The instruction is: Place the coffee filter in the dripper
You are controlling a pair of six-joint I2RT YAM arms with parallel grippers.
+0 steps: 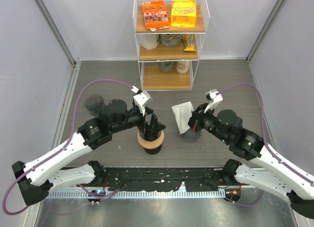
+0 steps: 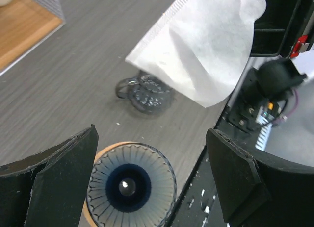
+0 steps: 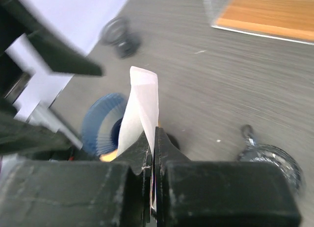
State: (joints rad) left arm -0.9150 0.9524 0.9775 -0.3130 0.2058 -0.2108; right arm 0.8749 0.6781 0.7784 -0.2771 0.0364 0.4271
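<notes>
Grips filter (image 1: 182,115) in closed right gripper (image 1: 192,124) beside dripper (image 1: 152,143), ready for insertion, with left gripper (image 1: 151,126) wide open above dripper, probably giving room.

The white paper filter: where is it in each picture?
Top external: the filter sits right of centre.
Left wrist: filter at upper right.
Right wrist: filter in the middle, pinched in the right gripper.
Shared landmark: the ribbed dripper, seen in all three.

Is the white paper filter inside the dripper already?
No, the coffee filter hangs in the right end effector, away from the dripper.
</notes>
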